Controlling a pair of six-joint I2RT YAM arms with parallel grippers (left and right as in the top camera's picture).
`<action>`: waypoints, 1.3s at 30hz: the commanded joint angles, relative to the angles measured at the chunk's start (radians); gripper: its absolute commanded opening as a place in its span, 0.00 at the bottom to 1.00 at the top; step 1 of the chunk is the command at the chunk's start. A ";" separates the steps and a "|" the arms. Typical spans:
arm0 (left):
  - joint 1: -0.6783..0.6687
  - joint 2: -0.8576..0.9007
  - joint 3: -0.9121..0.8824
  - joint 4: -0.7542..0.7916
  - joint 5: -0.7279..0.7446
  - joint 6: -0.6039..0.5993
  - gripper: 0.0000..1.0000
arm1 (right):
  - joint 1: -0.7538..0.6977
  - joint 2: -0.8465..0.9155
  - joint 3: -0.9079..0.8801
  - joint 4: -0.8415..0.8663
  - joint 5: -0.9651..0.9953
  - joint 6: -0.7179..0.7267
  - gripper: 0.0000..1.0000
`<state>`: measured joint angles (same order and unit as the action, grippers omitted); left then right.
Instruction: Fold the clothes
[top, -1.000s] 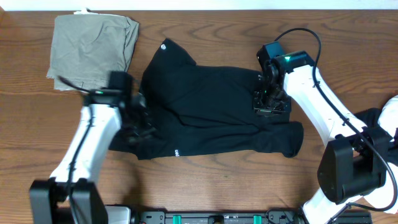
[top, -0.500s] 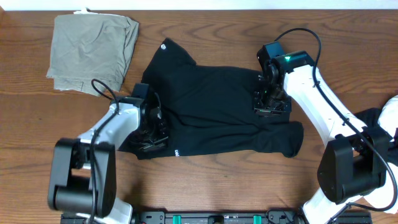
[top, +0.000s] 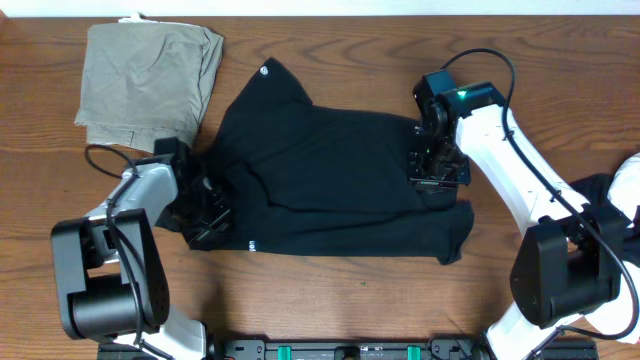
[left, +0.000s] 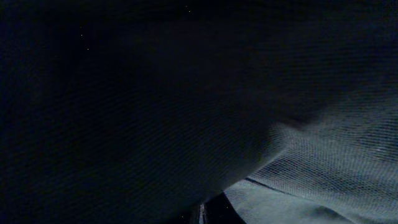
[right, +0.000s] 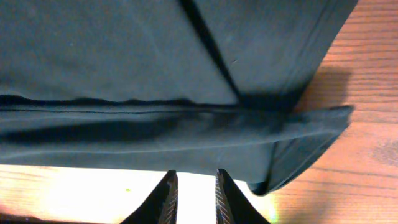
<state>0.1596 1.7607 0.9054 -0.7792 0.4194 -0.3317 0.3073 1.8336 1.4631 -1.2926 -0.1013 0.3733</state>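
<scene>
The clothes on the table are a black shirt (top: 330, 180), spread out in the middle of the overhead view. It has a round white logo (top: 264, 71) at its far corner and a small white mark (top: 248, 243) near its front hem. My left gripper (top: 205, 210) sits at the shirt's left edge, shut on the fabric. Black cloth (left: 155, 93) fills the left wrist view and hides the fingers. My right gripper (top: 437, 172) hovers above the shirt's right edge. In the right wrist view its jaws (right: 193, 174) stand slightly open, with bare table between them and the folded hem (right: 155, 118) just past the tips.
A folded light grey garment (top: 150, 85) lies at the back left. More black and white cloth (top: 620, 185) shows at the right edge, behind the right arm. Bare wooden table (top: 350, 300) runs along the front.
My left gripper has moved left, dragging the shirt's lower left edge and front hem leftward with it. The right gripper has stayed in place at the right edge.
</scene>
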 joint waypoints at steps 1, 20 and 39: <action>0.037 0.038 -0.006 0.007 -0.118 0.036 0.06 | 0.044 -0.009 -0.010 -0.008 -0.012 -0.015 0.20; 0.041 0.038 -0.006 -0.004 -0.118 0.066 0.06 | 0.141 -0.008 -0.208 0.314 -0.125 -0.075 0.31; 0.041 0.038 -0.006 -0.003 -0.117 0.066 0.06 | 0.264 0.021 -0.334 0.526 -0.262 -0.045 0.32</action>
<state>0.1890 1.7607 0.9058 -0.7845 0.4164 -0.2829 0.5529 1.8378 1.1358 -0.7746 -0.3450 0.3214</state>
